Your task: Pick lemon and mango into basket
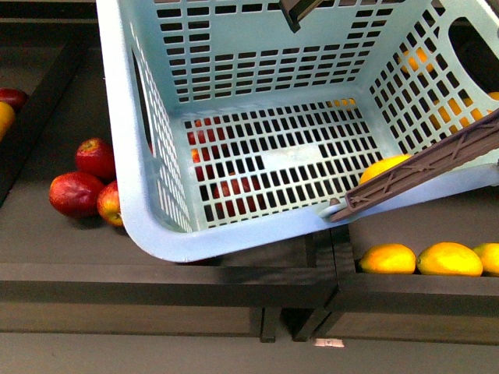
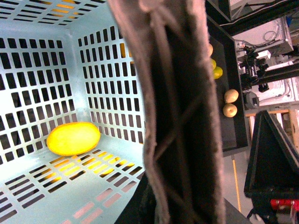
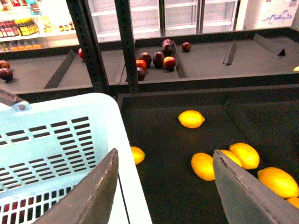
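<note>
The light turquoise basket (image 1: 148,195) hangs tilted over the dark shelf bins. My left gripper (image 2: 177,205) is shut on its brown handle (image 2: 182,116), which fills the left wrist view. One smooth yellow oval fruit (image 2: 73,138) lies on the basket floor, partly behind the handle (image 1: 421,175) in the front view; whether it is a lemon or a mango I cannot tell. My right gripper (image 3: 166,156) is open beside the basket rim (image 3: 112,135), above a bin. That bin holds a lemon (image 3: 191,118) with pointed ends and several yellow-orange mangoes (image 3: 245,155).
More mangoes (image 1: 448,259) lie in the bin at the front right. Red apples (image 1: 78,193) sit in the left bin, partly under the basket, and others (image 3: 159,58) lie on a farther shelf. Dark dividers and a raised front edge (image 1: 156,280) bound the bins.
</note>
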Robot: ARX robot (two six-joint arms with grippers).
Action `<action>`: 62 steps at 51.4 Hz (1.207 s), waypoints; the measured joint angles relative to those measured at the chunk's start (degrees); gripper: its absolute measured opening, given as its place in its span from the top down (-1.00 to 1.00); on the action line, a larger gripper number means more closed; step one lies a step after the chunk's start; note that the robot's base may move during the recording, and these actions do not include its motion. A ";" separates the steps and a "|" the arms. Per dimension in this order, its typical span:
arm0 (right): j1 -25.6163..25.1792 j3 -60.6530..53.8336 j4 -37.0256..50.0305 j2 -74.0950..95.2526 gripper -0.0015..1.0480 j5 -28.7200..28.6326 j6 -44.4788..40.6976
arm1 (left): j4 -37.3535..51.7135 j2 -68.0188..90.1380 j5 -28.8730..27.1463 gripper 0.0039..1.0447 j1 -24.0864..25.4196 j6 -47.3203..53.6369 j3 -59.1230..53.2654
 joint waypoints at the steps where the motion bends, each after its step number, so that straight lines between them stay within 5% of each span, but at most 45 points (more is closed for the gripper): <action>1: 0.09 -0.70 0.22 -0.63 0.02 0.11 -0.37 | 0.00 -0.02 0.00 0.91 0.00 -0.07 0.00; 19: 3.85 -12.02 0.57 -11.23 0.97 3.89 -2.12 | 0.00 -0.02 -0.46 0.91 0.17 0.11 0.00; 54: 4.17 -24.83 -8.41 -32.65 0.96 4.11 -2.32 | 0.00 -0.02 -0.57 0.91 0.17 0.26 0.00; 62: 4.20 -25.03 -9.27 -34.67 0.55 4.11 -2.40 | 0.00 -0.02 -0.39 0.91 0.11 0.26 0.00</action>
